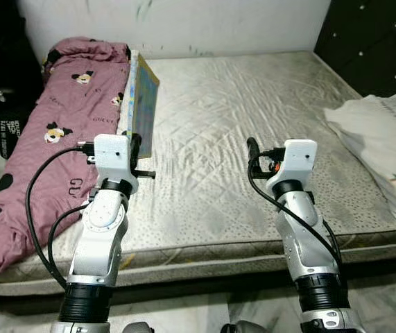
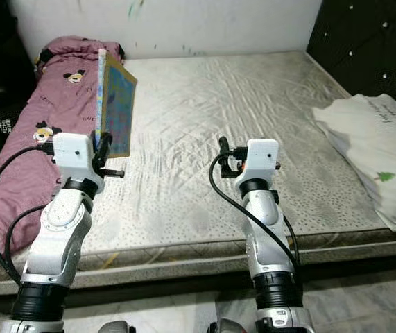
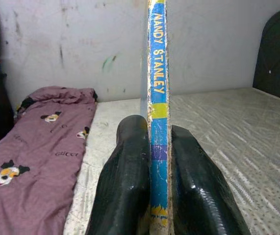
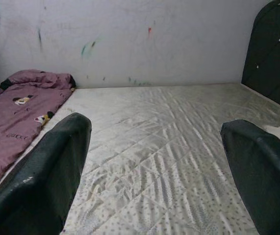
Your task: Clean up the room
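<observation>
A thin blue and yellow book (image 1: 143, 104) stands upright above the left side of the mattress (image 1: 253, 139), held by its lower edge. My left gripper (image 3: 154, 161) is shut on the book (image 3: 158, 98), whose spine reads "MANDY STANLEY". My right gripper (image 4: 154, 161) is open over the middle of the mattress (image 4: 169, 147), nothing between its fingers (image 4: 46, 176). In the eye view the right gripper (image 1: 254, 149) hovers near the bed's front half.
A pink Mickey-print quilt (image 1: 52, 132) lies along the bed's left side. A white pillow (image 1: 385, 146) rests at the right edge. A dark padded headboard (image 1: 371, 41) stands at the right, a white wall (image 1: 204, 24) behind. A black bag (image 1: 7, 125) sits far left.
</observation>
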### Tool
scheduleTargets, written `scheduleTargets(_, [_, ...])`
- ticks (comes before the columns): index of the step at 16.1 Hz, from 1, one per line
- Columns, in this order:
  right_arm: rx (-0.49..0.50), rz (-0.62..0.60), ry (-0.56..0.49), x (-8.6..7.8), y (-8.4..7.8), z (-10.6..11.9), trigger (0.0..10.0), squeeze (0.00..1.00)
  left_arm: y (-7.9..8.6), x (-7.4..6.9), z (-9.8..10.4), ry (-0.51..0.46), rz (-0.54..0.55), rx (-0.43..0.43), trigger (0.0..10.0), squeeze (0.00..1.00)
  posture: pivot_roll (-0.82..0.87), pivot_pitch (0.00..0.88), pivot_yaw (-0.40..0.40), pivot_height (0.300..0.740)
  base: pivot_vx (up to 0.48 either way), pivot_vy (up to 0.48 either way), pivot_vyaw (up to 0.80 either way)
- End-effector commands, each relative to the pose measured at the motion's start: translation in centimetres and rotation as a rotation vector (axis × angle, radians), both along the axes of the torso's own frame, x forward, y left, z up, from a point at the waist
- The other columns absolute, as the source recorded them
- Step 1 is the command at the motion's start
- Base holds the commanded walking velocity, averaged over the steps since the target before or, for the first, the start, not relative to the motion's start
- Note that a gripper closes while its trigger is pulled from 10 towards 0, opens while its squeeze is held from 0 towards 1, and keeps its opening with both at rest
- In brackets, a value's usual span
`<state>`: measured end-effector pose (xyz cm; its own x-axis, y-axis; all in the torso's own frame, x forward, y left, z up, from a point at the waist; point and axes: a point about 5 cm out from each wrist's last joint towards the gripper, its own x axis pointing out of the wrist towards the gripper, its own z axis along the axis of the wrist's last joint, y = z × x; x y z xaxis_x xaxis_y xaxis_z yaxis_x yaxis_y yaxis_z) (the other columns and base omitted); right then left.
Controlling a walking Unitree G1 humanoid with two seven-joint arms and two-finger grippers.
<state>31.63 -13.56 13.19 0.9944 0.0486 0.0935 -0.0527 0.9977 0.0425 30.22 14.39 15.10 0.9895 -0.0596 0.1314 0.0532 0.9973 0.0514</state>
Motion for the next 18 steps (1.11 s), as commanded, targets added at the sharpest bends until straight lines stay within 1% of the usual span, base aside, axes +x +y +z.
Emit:
scheduleTargets(1, [0.011,0.015,-0.014,0.22,0.54,0.38,10.0,0.00,0.51,0.08,1.36,-0.068,0.015,0.002,10.0,0.00,0.05,0.000,0.011,0.740,0.000,0.000,0.00])
scheduleTargets(6, [0.013,0.011,-0.016,0.42,0.55,0.48,10.0,0.00,0.46,0.19,1.49,-0.072,0.010,-0.006,10.0,0.00,0.06,0.000,0.011,0.740,0.000,0.000,0.00])
scheduleTargets(8, [0.015,0.011,-0.017,0.55,0.59,0.57,10.0,0.00,0.35,0.21,1.55,-0.076,0.003,-0.025,10.0,0.00,0.06,0.000,0.012,0.740,0.000,0.000,0.00])
scheduleTargets(11, [0.014,0.010,-0.021,0.72,0.58,0.67,10.0,0.00,0.37,0.20,1.85,-0.098,-0.006,-0.024,10.0,0.00,0.06,0.000,0.010,0.740,0.000,0.000,0.00])
scheduleTargets(15, [0.011,0.009,-0.023,0.76,0.52,0.63,10.0,0.00,0.38,0.21,1.63,-0.083,0.004,-0.038,10.0,0.00,0.05,0.000,0.009,0.740,0.000,0.000,0.00])
scheduleTargets(18, [0.008,0.019,-0.031,0.63,0.44,0.85,10.0,0.00,0.15,0.25,1.15,-0.077,0.008,-0.028,10.0,0.00,0.03,0.000,0.011,0.740,0.000,0.000,0.00])
